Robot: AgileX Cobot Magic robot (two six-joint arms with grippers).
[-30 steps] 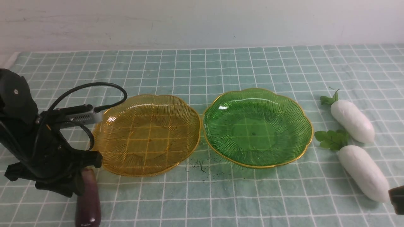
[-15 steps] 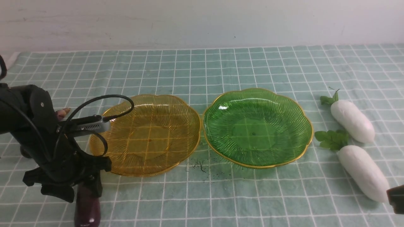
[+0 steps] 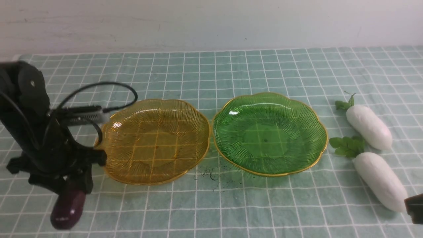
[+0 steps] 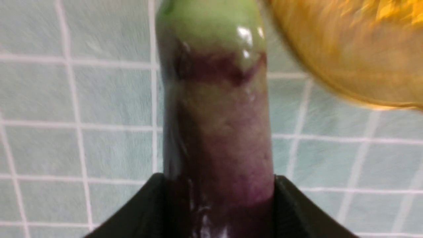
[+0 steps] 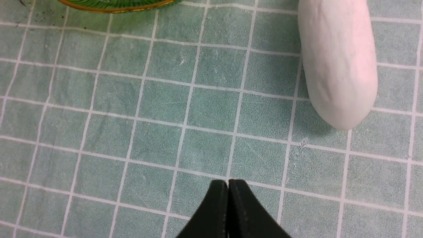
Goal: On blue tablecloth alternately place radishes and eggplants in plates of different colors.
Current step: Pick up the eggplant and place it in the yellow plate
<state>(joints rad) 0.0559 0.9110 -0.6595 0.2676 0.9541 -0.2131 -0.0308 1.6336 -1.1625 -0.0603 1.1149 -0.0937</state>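
My left gripper is shut on a dark-purple eggplant, which hangs tilted just left of the amber-yellow plate. In the left wrist view the eggplant fills the gap between both black fingers, over the blue tablecloth; the amber plate's rim lies close by. The green plate is empty. Two white radishes lie to its right. My right gripper is shut and empty, well above the cloth near the nearer radish.
Dark crumbs are scattered on the cloth between the two plates at the front. A pale wall stands behind the table. The green plate's edge shows at the border of the right wrist view.
The left gripper closed on the eggplant; the eggplant's near end swung leftward. The right arm has not moved.
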